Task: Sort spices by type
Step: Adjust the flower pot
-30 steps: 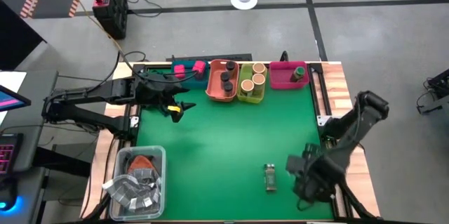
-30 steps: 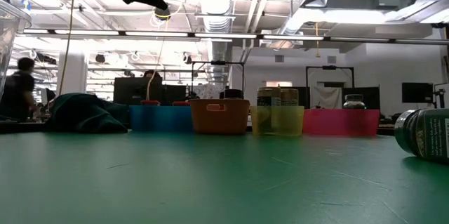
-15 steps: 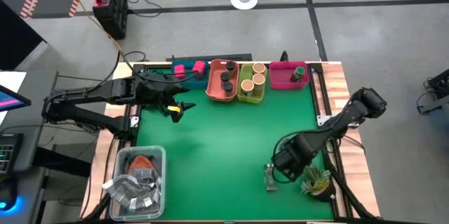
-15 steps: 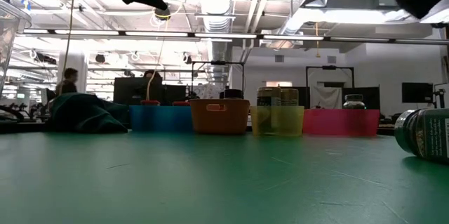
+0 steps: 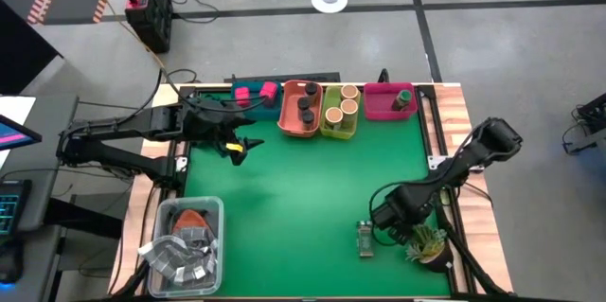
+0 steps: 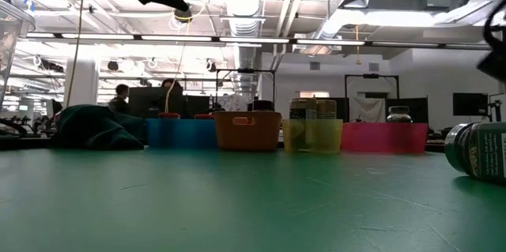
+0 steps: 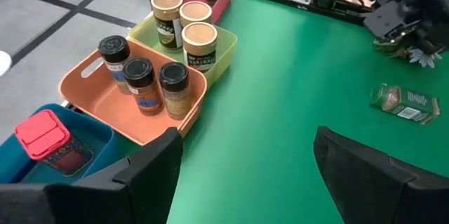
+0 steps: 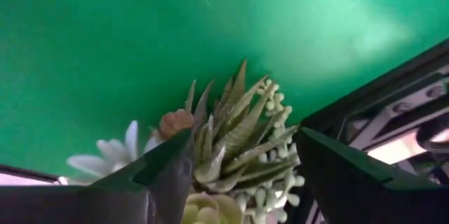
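Right gripper (image 5: pixel 393 219) hangs over the near right part of the green table (image 5: pixel 303 179), fingers spread apart with nothing pinched. In the right wrist view the leafy plant sprig (image 8: pixel 235 147) fills the gap between the fingers (image 8: pixel 168 175) — no contact visible.

One green-topped jar (image 5: pixel 364 238) lies on its side just beside the right gripper, toward the table's middle, loose on the mat. It is touching neither finger.

Left gripper (image 5: pixel 239 144) hovers near the far left corner, fingers (image 7: pixel 151 171) wide apart and empty, well short of the trays.

Ahead of the left fingers — trays in a row along the far edge:
- blue tray (image 7: pixel 66 143) with pink boxes (image 7: pixel 43 130)
- orange tray (image 7: pixel 119 101) with three dark-lidded jars (image 7: pixel 144 83)
- yellow-green tray (image 7: pixel 217 45) with three tan-topped cylinders (image 7: pixel 184 26)
- pink tray (image 5: pixel 383 103) with one green-topped jar in it (image 5: pixel 403 98)

Clear tub (image 5: pixel 185 240) of grey packets sits at the near left corner, well clear of both grippers.
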